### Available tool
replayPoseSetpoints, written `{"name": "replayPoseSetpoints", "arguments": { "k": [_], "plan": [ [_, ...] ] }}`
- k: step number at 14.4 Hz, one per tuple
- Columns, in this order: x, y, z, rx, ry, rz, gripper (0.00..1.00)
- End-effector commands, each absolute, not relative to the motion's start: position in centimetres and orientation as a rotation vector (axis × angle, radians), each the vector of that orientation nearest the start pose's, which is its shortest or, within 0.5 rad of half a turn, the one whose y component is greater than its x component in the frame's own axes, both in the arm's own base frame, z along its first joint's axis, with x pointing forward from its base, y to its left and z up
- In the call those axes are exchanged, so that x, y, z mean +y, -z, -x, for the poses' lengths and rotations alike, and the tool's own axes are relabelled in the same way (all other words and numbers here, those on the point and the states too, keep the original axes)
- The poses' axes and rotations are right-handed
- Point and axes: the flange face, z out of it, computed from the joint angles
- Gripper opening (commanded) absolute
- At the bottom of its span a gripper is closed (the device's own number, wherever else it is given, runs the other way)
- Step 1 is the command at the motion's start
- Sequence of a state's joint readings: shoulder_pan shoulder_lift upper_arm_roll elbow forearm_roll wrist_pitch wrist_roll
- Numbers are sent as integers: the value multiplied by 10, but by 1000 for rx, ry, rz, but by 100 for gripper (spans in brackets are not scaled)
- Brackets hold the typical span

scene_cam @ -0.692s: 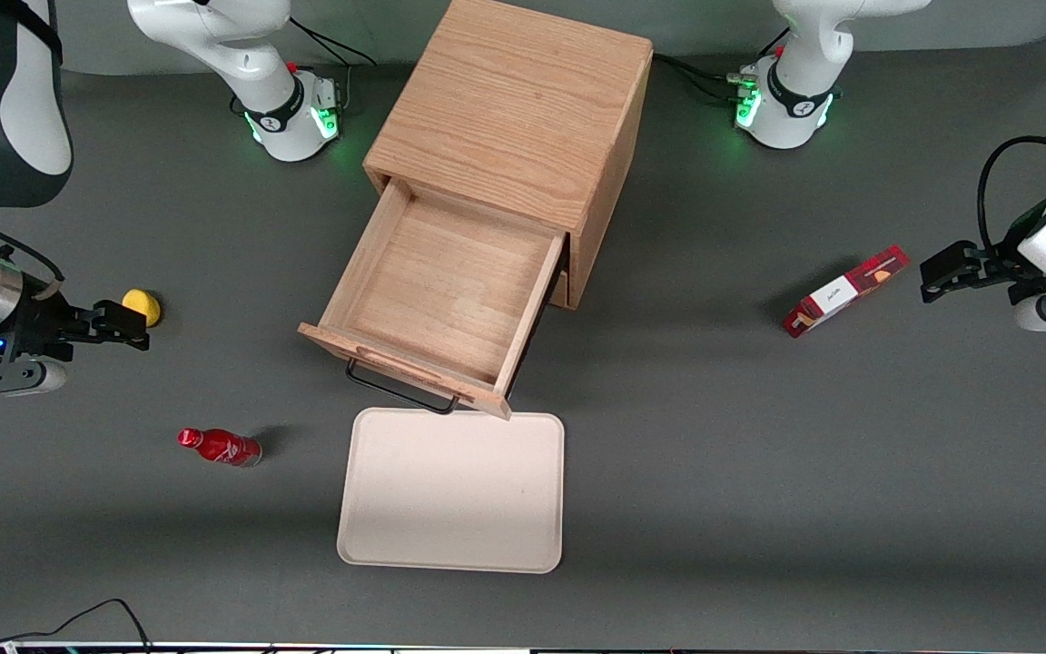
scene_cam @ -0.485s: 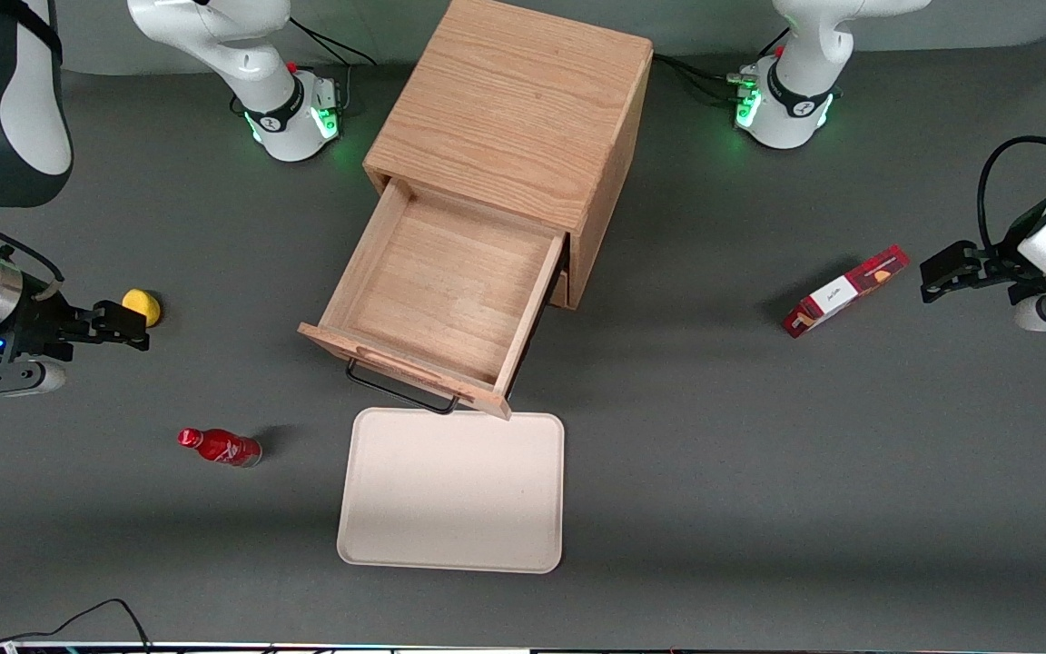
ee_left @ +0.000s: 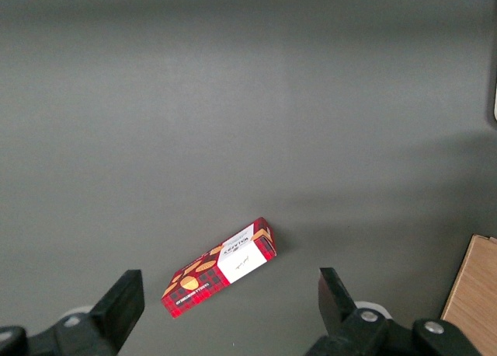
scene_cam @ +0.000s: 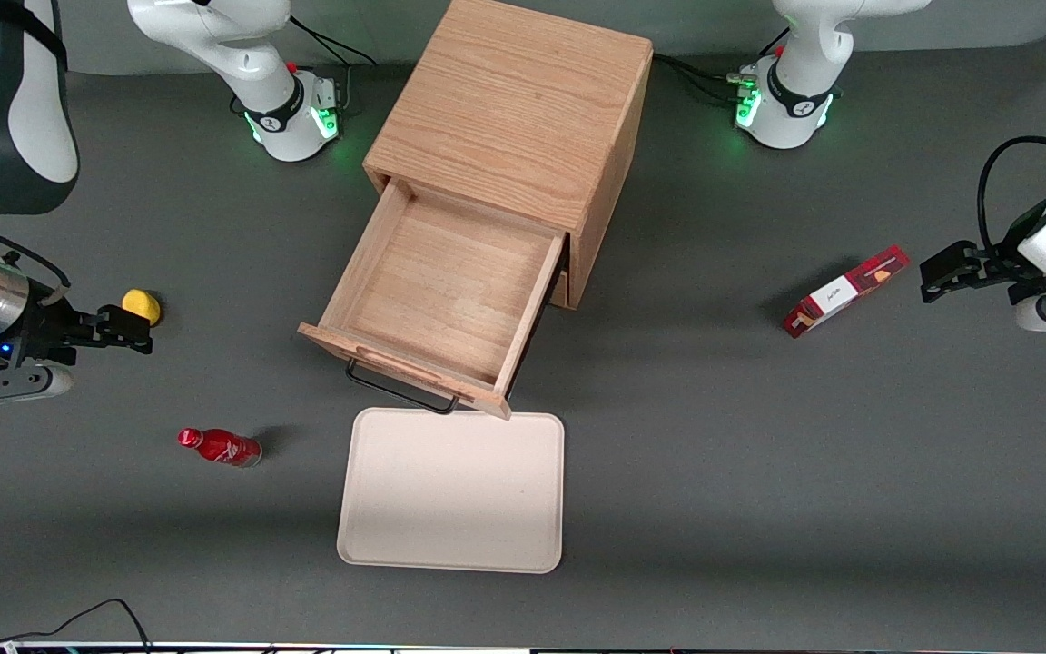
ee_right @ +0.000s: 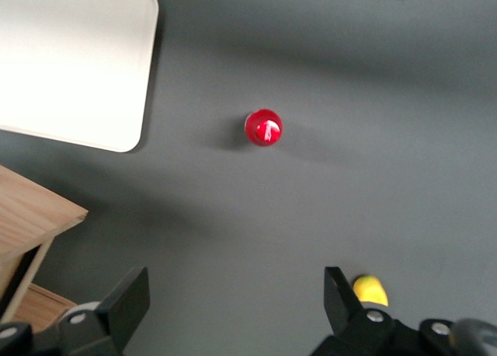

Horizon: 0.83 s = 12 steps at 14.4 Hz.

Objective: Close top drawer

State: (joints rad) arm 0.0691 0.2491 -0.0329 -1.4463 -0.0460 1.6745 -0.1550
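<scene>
Two black fingers (ee_right: 124, 301) of the right arm's gripper (scene_cam: 128, 329) stand spread apart with nothing between them, hovering above the table toward the working arm's end. Just beside the fingertips lies a small yellow object (scene_cam: 142, 306), and a red bottle (scene_cam: 219, 447) stands nearer the front camera.

Well apart from the gripper, the top drawer (scene_cam: 437, 295) is pulled far out of the wooden cabinet (scene_cam: 514, 109); its black wire handle (scene_cam: 396, 389) hangs just above the rim of a cream tray (scene_cam: 452, 490).

Judged from this, the approach step is in hand. Next, the gripper must travel to the drawer's front lip and push it squarely toward the cabinet.
</scene>
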Motion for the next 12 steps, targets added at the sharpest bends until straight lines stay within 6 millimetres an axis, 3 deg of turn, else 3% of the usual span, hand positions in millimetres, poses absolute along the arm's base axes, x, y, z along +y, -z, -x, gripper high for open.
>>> {"name": "replayPoseSetpoints", "arguments": {
  "k": [1, 3, 4, 10, 12],
  "plan": [
    [29, -554, -661, -649, 29, 3148, 100],
    [48, -550, -676, -843, 52, 3089, 100],
    [68, -540, -685, -976, 51, 3035, 100],
    [166, -496, -707, -1185, 74, 2848, 100],
    [178, -485, -710, -1205, 83, 2819, 100]
  ]
}}
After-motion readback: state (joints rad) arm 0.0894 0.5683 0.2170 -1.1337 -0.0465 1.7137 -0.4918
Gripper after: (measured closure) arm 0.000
